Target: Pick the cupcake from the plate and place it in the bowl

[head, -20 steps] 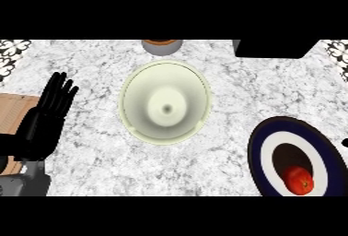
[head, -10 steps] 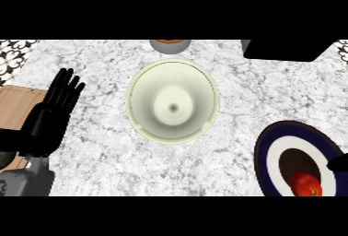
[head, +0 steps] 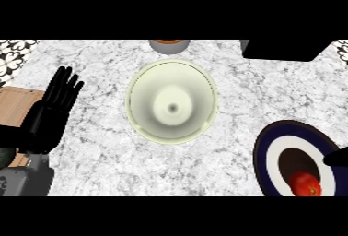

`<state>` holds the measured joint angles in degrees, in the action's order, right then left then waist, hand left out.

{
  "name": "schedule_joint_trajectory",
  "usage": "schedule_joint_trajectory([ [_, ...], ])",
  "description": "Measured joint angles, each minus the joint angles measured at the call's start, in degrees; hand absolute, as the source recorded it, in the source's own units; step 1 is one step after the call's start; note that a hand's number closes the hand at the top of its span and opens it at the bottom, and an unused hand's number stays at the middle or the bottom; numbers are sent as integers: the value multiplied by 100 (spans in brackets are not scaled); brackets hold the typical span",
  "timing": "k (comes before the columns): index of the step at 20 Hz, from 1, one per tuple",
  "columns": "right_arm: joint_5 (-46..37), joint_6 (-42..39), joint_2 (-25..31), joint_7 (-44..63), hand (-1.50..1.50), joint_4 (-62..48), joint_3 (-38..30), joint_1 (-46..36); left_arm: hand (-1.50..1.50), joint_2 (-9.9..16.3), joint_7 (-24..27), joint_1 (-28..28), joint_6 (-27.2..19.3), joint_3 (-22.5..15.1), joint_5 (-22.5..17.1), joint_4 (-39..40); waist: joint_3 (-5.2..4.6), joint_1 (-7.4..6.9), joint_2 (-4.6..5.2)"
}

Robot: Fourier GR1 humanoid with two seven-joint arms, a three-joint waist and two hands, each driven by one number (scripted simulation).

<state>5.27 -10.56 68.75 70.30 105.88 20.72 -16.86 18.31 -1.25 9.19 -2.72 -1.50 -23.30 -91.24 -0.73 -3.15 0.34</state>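
— What has moved since a second ago?

— The whole scene has slid rightward and a little nearer in the head view: the bowl (head: 172, 102) now sits closer to the middle, and less of the plate (head: 272, 159) shows at the near right. The left hand (head: 49, 113) has shifted in with it.

— And the cupcake?

— On the plate I see a small red, rounded thing (head: 306, 184) resting in the dark centre, close to the near edge. It looks more like a tomato or apple than a cupcake, but it is the only item there. It is well apart from the bowl.

— The hands?

— The left one rests at the left side, fingers straight and spread, pointing away, holding nothing. Of the right hand (head: 338, 156) only a dark sliver shows at the right edge, over the plate's rim, just beside the red thing; I cannot tell how its fingers stand.

— Anything else?

— A wooden board (head: 17, 106) at the far left, partly under the left forearm, a brown-topped cup (head: 169, 45) beyond the bowl, and a black block (head: 282, 48) at the far right, all on the marble counter (head: 102, 152).
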Motion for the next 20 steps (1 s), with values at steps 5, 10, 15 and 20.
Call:
schedule_joint_trajectory([
  [5, 127, 131, 158, 54, -150, 76, 351, -89, 0, 52, -25, -38, 50, 75, -42, 23, 8, 76, -24],
  [10, -49, 309, 417, 100, -150, 340, 642, -289, 0, 75, -4, 17, 80, 154, -56, 136, 12, 158, -36],
  [15, -264, 476, 471, 126, -150, 451, 974, -368, 0, 120, 13, -66, 163, 238, -112, 120, 22, 163, -39],
  [20, -387, 567, 447, 133, -150, 445, 1238, -409, 0, 73, 42, -71, 146, 251, -87, 133, 28, 200, -36],
])
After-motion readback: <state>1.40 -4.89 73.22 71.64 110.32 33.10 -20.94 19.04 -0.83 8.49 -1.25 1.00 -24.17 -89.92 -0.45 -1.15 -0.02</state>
